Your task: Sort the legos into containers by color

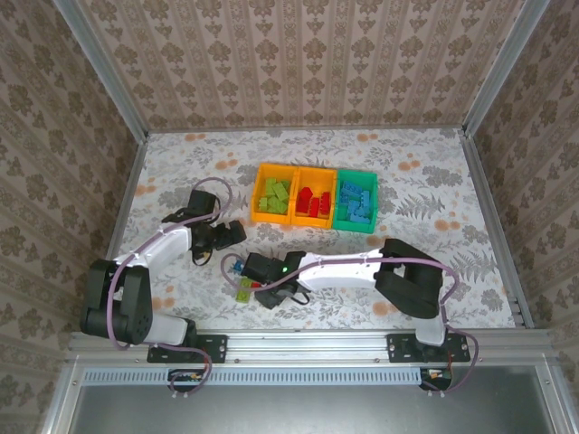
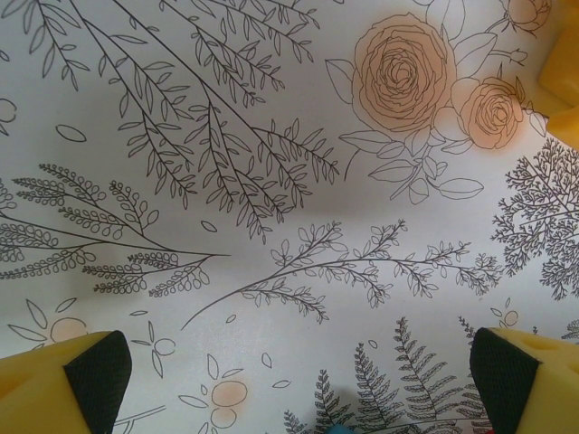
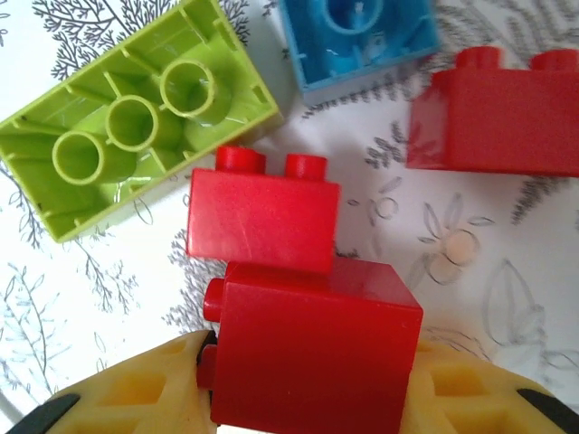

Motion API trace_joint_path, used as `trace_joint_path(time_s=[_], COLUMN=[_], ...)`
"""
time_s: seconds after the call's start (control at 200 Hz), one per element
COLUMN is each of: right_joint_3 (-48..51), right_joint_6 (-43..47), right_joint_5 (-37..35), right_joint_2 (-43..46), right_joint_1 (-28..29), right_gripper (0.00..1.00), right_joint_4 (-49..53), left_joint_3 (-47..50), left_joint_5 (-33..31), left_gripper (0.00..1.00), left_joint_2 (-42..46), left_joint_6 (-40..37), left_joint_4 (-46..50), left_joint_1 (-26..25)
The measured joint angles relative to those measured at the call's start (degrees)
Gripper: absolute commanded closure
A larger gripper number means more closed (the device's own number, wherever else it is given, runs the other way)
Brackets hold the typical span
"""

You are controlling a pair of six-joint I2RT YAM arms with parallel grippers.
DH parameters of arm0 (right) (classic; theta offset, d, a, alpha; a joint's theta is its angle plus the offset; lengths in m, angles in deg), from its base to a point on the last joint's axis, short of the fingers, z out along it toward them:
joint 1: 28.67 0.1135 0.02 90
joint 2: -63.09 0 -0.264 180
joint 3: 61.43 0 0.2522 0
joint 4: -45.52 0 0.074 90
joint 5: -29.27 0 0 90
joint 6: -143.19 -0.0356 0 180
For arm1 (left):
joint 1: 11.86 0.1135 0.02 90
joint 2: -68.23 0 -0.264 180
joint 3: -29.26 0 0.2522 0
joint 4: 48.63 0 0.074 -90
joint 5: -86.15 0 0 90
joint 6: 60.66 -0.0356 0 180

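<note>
Right claw seemingly pinches a red brick.

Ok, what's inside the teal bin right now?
A pile of blue legos sits inside the teal bin. The pile covers most of the bin's floor, so anything lying underneath it cannot be seen.

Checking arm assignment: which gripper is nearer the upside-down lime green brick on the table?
Right. The right gripper sits just beside the lime green brick, closed around a red brick; the left gripper hovers farther away, open.
</note>
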Motion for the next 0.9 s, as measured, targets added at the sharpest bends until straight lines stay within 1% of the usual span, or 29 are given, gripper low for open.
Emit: trace_joint_path(time_s=[0.07,0.165,0.28,0.37,0.495,0.6,0.725,0.785,0.85,0.9], right_joint_3=[1.57,3.30,4.11,3.56,-0.85,-7.63,-14.32,-17.05,-19.43,-20.79], right_joint_6=[0.00,0.00,-0.02,-0.17,-0.22,-0.24,-1.16,-1.73,-2.36,-2.27], right_joint_5=[-0.02,-0.02,-0.24,-0.42,-1.73,-2.95,-2.97,-2.73,-2.56,-2.56], right_joint_2=[3.17,7.98,12.24,12.87,10.10,5.11,-0.83,-3.52,-6.08,-7.45], right_joint_1=[-1.46,-5.38,-12.44,-18.40,-25.44,-28.98,-32.81,-34.64,-36.20,-37.27], right_gripper=[0.62,0.61,0.60,0.60,0.60,0.60,0.58,0.54,0.43,0.38], right_joint_4=[-0.09,-0.85,-1.86,-2.43,-1.40,-0.07,1.53,2.69,3.93,4.81], left_joint_3=[0.00,0.00,0.00,0.02,0.22,0.96,2.51,3.23,3.74,3.82], left_joint_5=[-0.04,-0.59,-1.31,-1.57,-1.79,-1.97,-1.97,-1.88,-1.73,-1.53], left_gripper=[0.00,0.00,0.00,0.00,0.01,0.03,0.04,0.05,0.06,0.06], left_joint_2=[0.02,0.26,1.38,2.62,5.05,7.34,10.80,12.20,13.09,13.25], left_joint_6=[-0.15,-0.48,-1.66,-3.26,-6.01,-8.28,-11.06,-12.17,-13.27,-14.16], left_joint_4=[0.00,0.13,0.46,0.66,0.68,0.90,1.09,1.07,1.01,1.03], left_joint_1=[-0.04,-0.87,-3.15,-4.90,-6.38,-7.34,-9.92,-11.82,-13.92,-15.50])
